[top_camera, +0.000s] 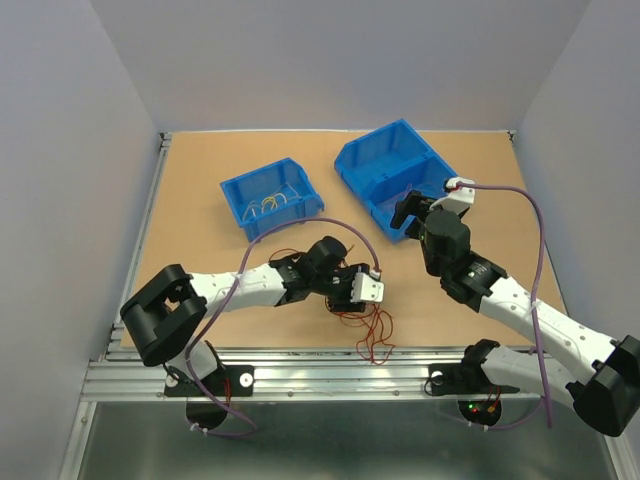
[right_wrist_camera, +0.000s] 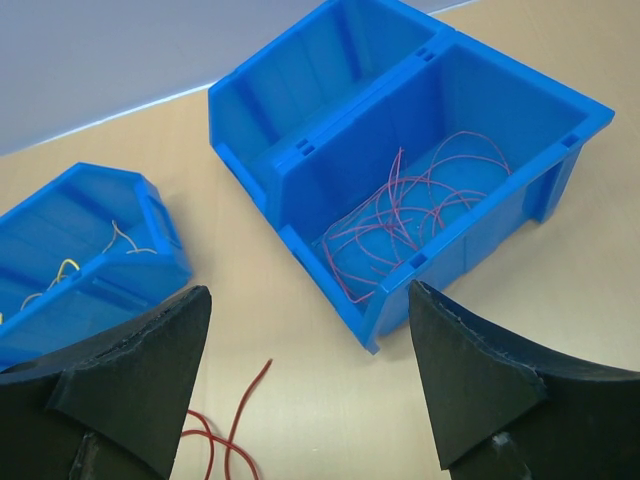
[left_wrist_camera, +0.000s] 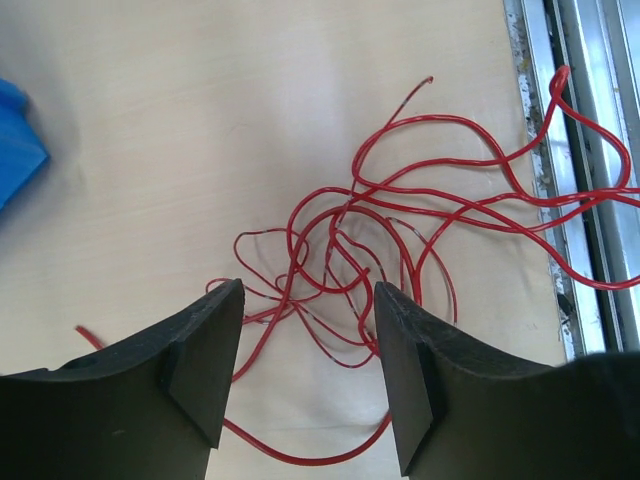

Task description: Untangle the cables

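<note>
The step in hand looks like picking one strand out of the tangle of thin, curly red wires (left_wrist_camera: 400,225) on the pale wooden worktop (left_wrist_camera: 180,140). The left jaws stand spread with nothing between them, poised over the near edge of the knot. Several loops lie in the gap between the jaws, the bulk lies just ahead, and long strands trail past the right-hand jaw onto the grey metal rail (left_wrist_camera: 590,90).

The next move, I judge, calls for lowering and closing on a single wire, best near the free end (left_wrist_camera: 428,80) ahead, then drawing it out slowly so the loops do not cinch.

The right jaws are also spread and hold nothing. Ahead, framed between them, sits the large divided blue plastic bin (right_wrist_camera: 470,250) with fine red wires (right_wrist_camera: 420,210) in its nearer compartment. Beyond the left-hand jaw, the small blue plastic bin (right_wrist_camera: 160,225) holds a few yellow wires (right_wrist_camera: 60,272).
</note>
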Robot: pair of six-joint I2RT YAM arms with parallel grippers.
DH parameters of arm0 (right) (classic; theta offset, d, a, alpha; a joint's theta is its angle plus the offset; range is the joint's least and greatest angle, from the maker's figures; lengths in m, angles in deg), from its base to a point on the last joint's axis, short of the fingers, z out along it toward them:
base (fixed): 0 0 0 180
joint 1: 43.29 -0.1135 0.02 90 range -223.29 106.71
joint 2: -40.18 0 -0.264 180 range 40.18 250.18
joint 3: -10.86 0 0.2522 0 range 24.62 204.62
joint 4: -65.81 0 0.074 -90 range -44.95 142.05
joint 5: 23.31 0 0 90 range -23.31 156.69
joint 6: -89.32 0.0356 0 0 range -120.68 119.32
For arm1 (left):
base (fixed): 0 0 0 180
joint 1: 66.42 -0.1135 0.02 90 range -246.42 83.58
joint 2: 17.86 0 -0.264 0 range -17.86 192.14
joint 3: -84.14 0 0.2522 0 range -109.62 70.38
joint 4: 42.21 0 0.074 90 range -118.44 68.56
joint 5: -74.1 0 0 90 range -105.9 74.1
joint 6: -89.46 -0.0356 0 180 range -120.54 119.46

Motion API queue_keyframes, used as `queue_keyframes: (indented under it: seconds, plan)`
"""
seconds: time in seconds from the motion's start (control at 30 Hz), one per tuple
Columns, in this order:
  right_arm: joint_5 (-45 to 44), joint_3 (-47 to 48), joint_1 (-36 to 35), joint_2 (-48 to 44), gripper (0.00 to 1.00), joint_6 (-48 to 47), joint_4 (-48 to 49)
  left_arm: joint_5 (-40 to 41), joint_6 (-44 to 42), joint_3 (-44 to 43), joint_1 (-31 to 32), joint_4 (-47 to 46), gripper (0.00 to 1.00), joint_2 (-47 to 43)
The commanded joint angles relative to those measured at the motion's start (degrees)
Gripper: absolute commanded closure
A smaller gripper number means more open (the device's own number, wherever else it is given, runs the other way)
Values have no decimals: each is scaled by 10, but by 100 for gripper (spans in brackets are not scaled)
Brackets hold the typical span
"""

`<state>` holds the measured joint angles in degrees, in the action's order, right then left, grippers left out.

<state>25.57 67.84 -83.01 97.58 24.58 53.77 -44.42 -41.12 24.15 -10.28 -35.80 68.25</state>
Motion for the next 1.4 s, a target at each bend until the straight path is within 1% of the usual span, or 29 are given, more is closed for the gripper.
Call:
queue_keyframes:
  seconds: [0.0,0.13,0.2,0.27,0.3,0.4,0.43,0.47,0.5,0.57,0.6,0.63,0.73,0.8,0.9,0.93,1.0,1.07,1.13,1.37]
  plan:
    - [-2,-7,3,-9,16,-6,30,-14,-22,-14,5,28,37,19]
    - [-4,-8,3,-10,16,-6,30,-5,-27,-25,13,38,40,42]
    - [-3,-9,3,-13,16,-6,30,4,-29,-34,20,49,46,56]
    - [-4,-9,3,-14,16,-6,31,14,-29,-39,24,55,53,71]
    - [-4,-10,3,-14,16,-6,31,18,-28,-42,24,54,65,76]
    - [1,-10,3,-16,16,-6,31,18,-21,-44,23,49,90,69]
    - [6,-10,3,-16,16,-6,31,21,-12,-42,21,40,100,58]
    - [10,-10,3,-15,17,-8,32,23,-6,-39,18,31,100,50]
    - [17,-10,3,-14,17,-8,32,34,16,-32,4,18,100,30]
    - [27,-9,3,-8,17,-9,33,26,38,-25,-27,-19,100,14]
    - [32,-8,3,1,17,-9,34,15,51,-24,-67,-29,100,6]
    - [41,-7,3,5,17,-9,34,-22,73,-25,-92,-35,100,-6]
    - [70,3,3,33,17,-11,34,-79,95,-30,-147,-49,100,-24]
    - [90,14,3,52,17,-16,33,-80,96,-18,-152,-60,100,-37]
    - [147,30,3,95,18,-29,29,-72,102,-3,-153,-85,100,-62]
    - [181,41,3,114,18,-32,26,-64,106,4,-154,-98,100,-74]
    - [212,49,3,127,19,-35,25,-63,130,11,-174,-112,100,-85]
    - [265,55,3,135,20,-42,26,-83,147,11,-205,-126,100,-95]
    - [307,57,3,137,21,-49,29,-123,155,8,-219,-122,100,-94]
    - [349,29,3,111,24,-56,77,-150,143,-11,-222,-92,100,-70]
